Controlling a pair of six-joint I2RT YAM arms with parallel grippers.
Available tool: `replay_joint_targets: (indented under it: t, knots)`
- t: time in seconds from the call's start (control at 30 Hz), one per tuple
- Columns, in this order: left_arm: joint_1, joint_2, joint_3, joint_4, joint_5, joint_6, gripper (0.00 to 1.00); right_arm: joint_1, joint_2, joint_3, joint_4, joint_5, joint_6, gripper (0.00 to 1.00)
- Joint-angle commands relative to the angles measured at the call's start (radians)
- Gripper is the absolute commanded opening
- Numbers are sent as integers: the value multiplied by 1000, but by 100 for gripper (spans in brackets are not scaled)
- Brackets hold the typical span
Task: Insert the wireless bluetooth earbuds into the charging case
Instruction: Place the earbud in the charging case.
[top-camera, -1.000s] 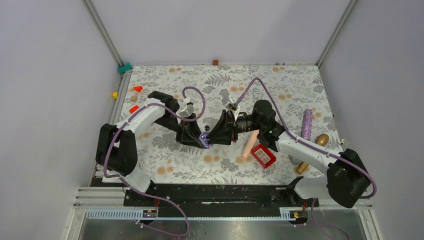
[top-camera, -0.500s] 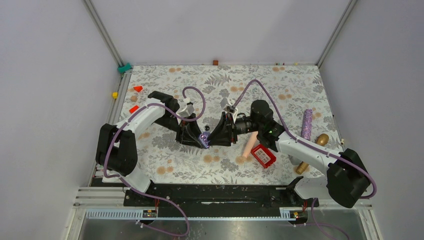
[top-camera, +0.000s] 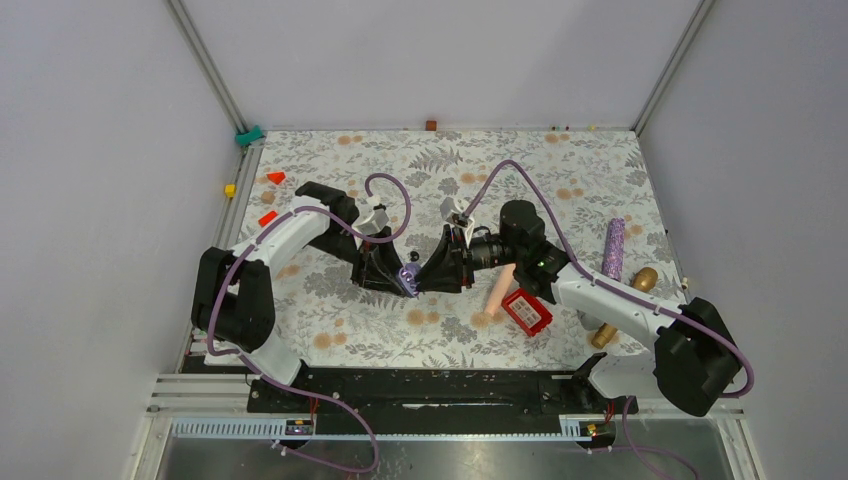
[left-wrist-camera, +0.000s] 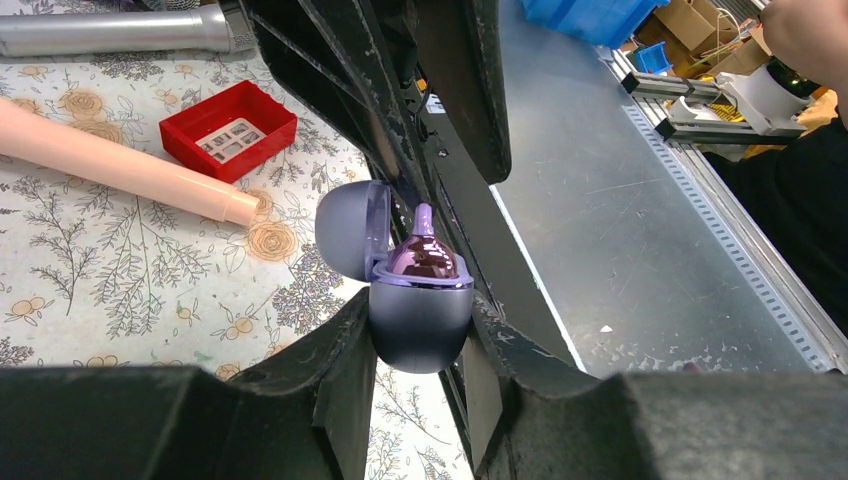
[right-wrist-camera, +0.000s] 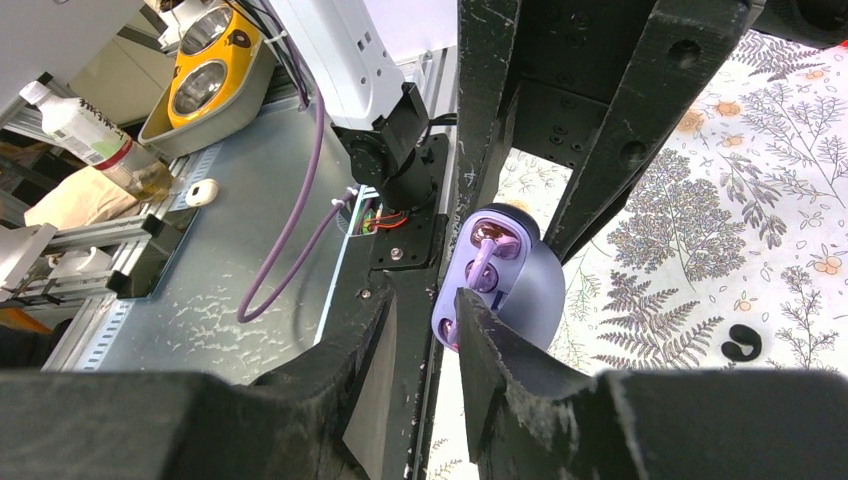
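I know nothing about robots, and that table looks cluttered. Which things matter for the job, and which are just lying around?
In the job:
- charging case, lid open, clamped in the left gripper
- purple earbud sitting in the case
- right gripper, close beside the case

Lying about:
- pink rod
- red tray
- glittery purple cylinder
- red blocks

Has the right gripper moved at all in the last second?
Yes, slightly: the right gripper has edged down.
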Motion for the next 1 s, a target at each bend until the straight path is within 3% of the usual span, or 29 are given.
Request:
replay_joint_targets:
  t: [0.0, 0.27, 0.5, 0.97]
  knots:
    - [-1, -12, 36, -44, 19, 23, 0, 8, -33, 37, 18, -20, -16, 36]
    - [-1, -13, 35, -44, 19, 23, 0, 8, -25, -8, 200, -46, 112, 38]
    - [-1, -14, 35, -44, 18, 22, 0, 6, -3, -23, 204, 47, 111, 38]
    - [-1, -19, 33, -45, 16, 25, 0, 6, -28, 5, 105, 67, 38, 37]
